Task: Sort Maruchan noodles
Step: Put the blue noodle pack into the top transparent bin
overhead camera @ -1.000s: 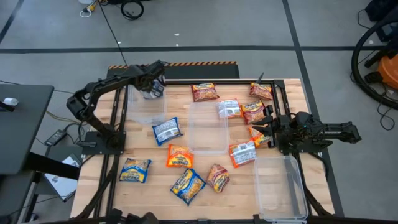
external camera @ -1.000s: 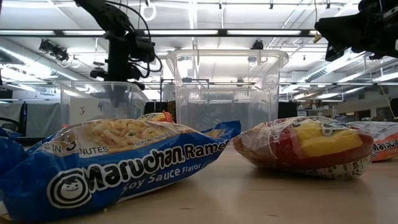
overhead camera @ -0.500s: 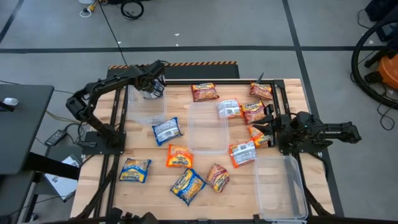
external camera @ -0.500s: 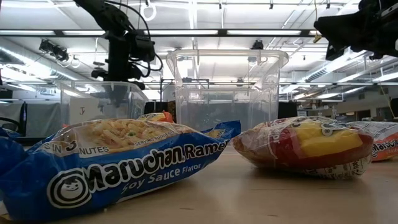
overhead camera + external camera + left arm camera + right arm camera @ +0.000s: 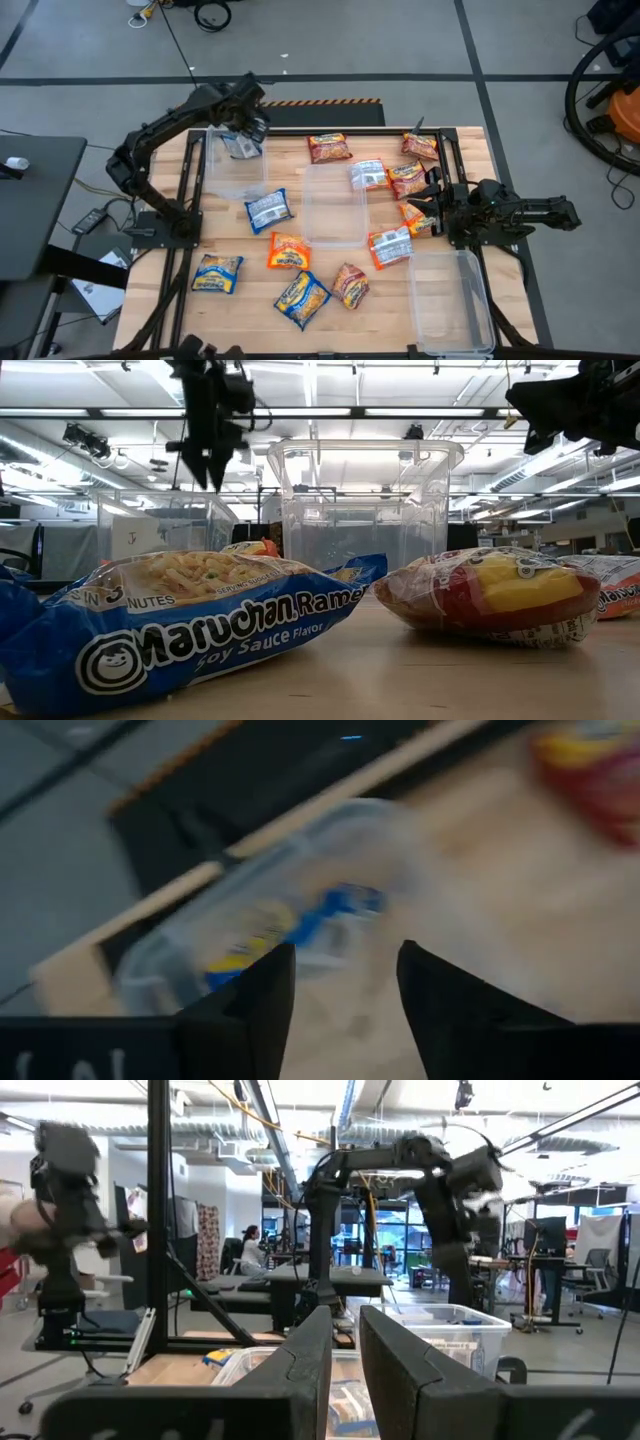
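Closest to the low camera a blue soy-sauce packet (image 5: 190, 625) lies flat on the wooden table (image 5: 240, 245), with a dark red packet (image 5: 490, 592) just beside it, and together they block most of the tabletop behind. From above, the rest of the Maruchan noodles are scattered: two blue ones (image 5: 218, 272) (image 5: 301, 296) and a red one (image 5: 350, 284) at the near edge, an orange one (image 5: 288, 250) a bit further in, and a blue-and-white one (image 5: 268, 209) lying between the left bin and the middle clear bin (image 5: 333, 205). A third empty bin (image 5: 450, 300) sits near the right corner. The right gripper (image 5: 437, 209) hangs at the right edge above a cluster of red and orange packets (image 5: 408, 178), fingers only a narrow slit apart, holding nothing. Farthest back, the left gripper (image 5: 245, 122) hovers above the left clear bin (image 5: 236, 163), fingers spread and empty; a blue packet (image 5: 300, 925) lies inside that bin, blurry in the wrist view. Another red packet (image 5: 329, 147) lies near the far edge.
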Controlling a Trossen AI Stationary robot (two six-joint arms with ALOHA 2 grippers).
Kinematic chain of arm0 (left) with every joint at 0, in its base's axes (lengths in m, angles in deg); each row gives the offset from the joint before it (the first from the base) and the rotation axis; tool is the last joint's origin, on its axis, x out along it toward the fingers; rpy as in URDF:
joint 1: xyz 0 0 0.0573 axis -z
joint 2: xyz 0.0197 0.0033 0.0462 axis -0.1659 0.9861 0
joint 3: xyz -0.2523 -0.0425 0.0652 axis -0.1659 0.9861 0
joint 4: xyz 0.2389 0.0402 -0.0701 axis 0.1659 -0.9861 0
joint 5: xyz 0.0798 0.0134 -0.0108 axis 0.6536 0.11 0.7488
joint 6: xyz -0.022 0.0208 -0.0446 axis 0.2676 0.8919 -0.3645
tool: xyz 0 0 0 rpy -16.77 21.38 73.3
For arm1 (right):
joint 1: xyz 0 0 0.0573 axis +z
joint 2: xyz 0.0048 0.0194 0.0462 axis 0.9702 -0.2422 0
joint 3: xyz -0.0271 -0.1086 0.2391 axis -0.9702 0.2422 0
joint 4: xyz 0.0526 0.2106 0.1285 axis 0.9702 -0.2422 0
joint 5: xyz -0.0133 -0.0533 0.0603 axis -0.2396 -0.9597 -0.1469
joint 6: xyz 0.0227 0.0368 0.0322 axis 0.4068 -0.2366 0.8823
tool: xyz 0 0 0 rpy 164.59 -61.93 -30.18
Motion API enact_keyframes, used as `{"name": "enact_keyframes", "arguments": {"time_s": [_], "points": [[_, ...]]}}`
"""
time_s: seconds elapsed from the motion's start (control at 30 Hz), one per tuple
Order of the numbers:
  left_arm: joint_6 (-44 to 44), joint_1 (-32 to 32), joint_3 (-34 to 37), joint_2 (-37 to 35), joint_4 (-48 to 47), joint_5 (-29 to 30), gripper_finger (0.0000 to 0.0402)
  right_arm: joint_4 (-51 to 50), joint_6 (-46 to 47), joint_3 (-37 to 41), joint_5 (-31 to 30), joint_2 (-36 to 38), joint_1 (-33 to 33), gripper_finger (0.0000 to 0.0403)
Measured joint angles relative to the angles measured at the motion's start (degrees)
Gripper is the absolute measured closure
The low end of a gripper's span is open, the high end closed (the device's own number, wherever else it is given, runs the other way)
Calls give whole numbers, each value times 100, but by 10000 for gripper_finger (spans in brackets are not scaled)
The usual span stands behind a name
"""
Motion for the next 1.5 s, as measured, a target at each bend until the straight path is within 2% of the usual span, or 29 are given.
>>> {"name": "enact_keyframes", "arguments": {"time_s": [0.17,0.33,0.43,0.67,0.77,0.9,1.0,1.17,1.3,1.5], "points": [[-69,894,-257,-791,-73,-824,221,85,1,0,-2,1,-2,339],[-684,2535,-259,-1706,-126,-933,231,81,-5,0,0,-2,-1,339],[-1755,3725,-263,-2027,-146,-729,232,81,-2,0,-1,-1,-1,339],[-4681,6651,-184,-2038,-443,659,233,80,-172,0,-39,-2,-1,339],[-5989,7633,170,-1911,-433,891,233,81,-37,0,-14,-1,-1,339],[-7930,8522,993,-1788,-361,1049,233,78,254,0,0,1,-2,339],[-9203,8952,1801,-1760,52,1105,233,79,385,0,2,-2,-2,339],[-10880,9217,2937,-1771,547,1209,233,78,437,0,4,-1,-1,339],[-11191,9053,3643,-1785,866,1155,233,77,437,0,4,-2,0,339],[-11246,8397,4328,-1803,1415,1011,233,78,439,0,2,-1,-1,339]]}}
